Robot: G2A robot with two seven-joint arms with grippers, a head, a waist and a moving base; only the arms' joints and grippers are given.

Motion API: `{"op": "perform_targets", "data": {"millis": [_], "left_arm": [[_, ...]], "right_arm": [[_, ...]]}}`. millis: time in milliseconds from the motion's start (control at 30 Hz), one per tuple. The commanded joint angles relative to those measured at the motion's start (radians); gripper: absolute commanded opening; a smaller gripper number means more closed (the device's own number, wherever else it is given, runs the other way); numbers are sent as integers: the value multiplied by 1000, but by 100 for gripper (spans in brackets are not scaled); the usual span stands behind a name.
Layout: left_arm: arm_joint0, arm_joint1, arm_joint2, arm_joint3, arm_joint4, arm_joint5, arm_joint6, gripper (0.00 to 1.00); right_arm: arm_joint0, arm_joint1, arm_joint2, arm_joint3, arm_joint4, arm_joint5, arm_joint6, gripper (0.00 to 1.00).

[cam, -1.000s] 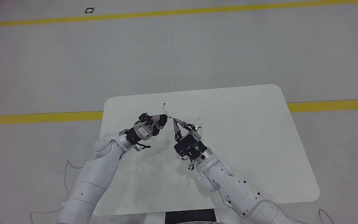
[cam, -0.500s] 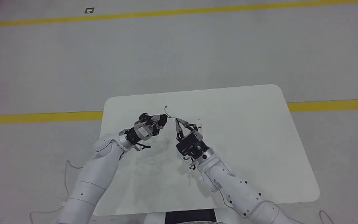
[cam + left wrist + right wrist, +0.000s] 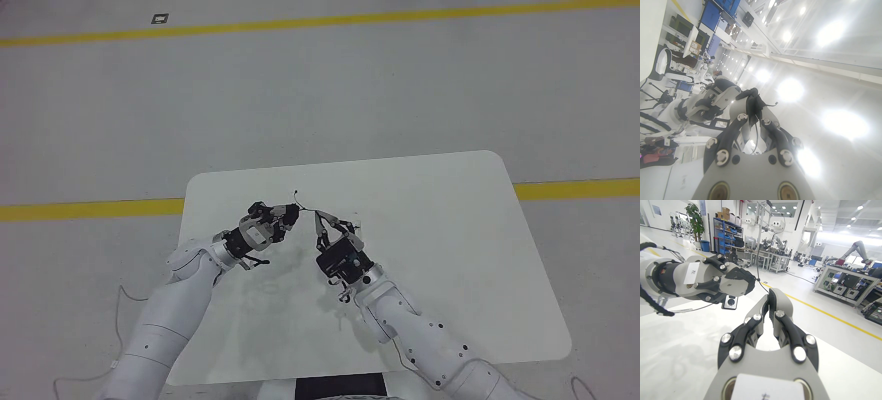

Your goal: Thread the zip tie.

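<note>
A thin black zip tie (image 3: 303, 208) is held in the air above the white table (image 3: 450, 230), between my two grippers. My left gripper (image 3: 287, 213) is shut on it near its small head (image 3: 758, 279). A free length rises from the head (image 3: 757, 256). My right gripper (image 3: 769, 296) is shut on the strand's other end, a short way from the left gripper (image 3: 753, 283). In the left wrist view the left gripper (image 3: 755, 113) pinches the black strand, with the right gripper (image 3: 751, 93) close behind it and a loose end (image 3: 774, 103) sticking out.
The white table has bare surface on all sides of the arms, widest toward its right side (image 3: 470, 290). The grey floor with yellow lines (image 3: 320, 22) lies beyond the table. Benches and shelving (image 3: 772, 255) stand far off in the room.
My right arm has shifted slightly to the right, and the tie's free end has dipped a little. The left arm has stayed in place.
</note>
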Motion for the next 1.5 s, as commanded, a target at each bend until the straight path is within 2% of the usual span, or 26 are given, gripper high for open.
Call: {"op": "perform_targets", "data": {"millis": [0,1467], "left_arm": [[0,0,0,0,0,0,0,0],[0,0,0,0,0,0,0,0]], "right_arm": [[-1,0,2,0,0,0,0,0],[-42,-15,71,10,0,-19,-18,0]]}}
